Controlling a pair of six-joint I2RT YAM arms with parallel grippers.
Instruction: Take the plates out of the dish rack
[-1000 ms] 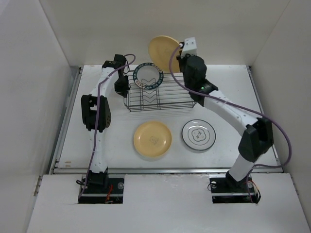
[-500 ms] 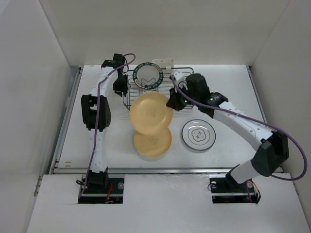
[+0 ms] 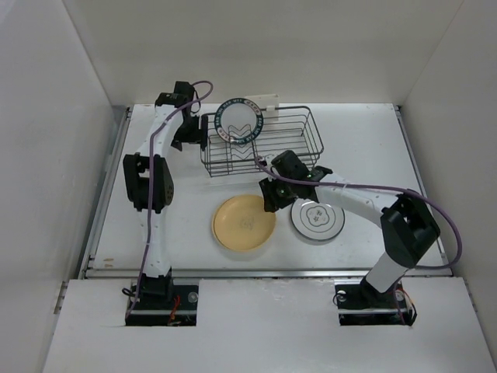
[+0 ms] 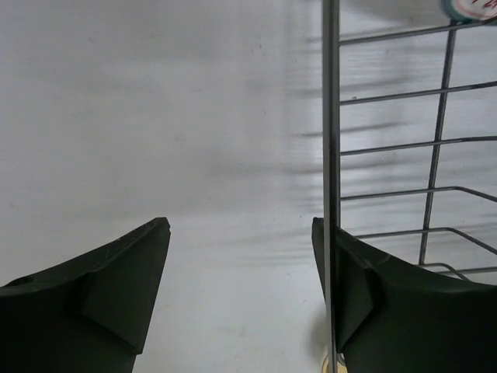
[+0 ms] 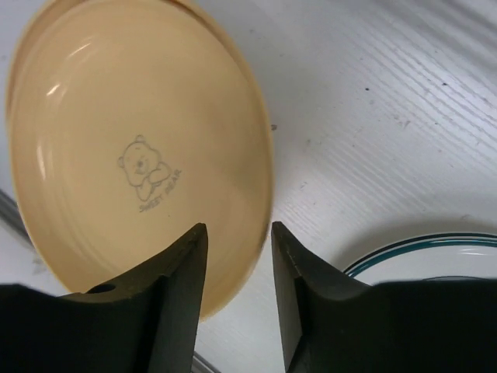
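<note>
— Right pincer (image 5: 238, 227) has dropped from mid-air to the desk (image 3: 373, 140). The yellow plate (image 3: 242, 224) it carried now lies flat where the other yellow one lay.
— Has it let go?
— Its fingers (image 5: 155, 311) stand a little apart, astride that plate's right rim. Whether they pinch it I cannot tell. Just right of it lies the white plate (image 3: 317, 217).
— And the left pincer (image 4: 241, 225)?
— Wide open, holding nothing, at the left end of the rack (image 3: 303, 148), with one wire crossing in front of a finger. One banded plate (image 3: 239, 120) stands upright in the rack's far-left part.
</note>
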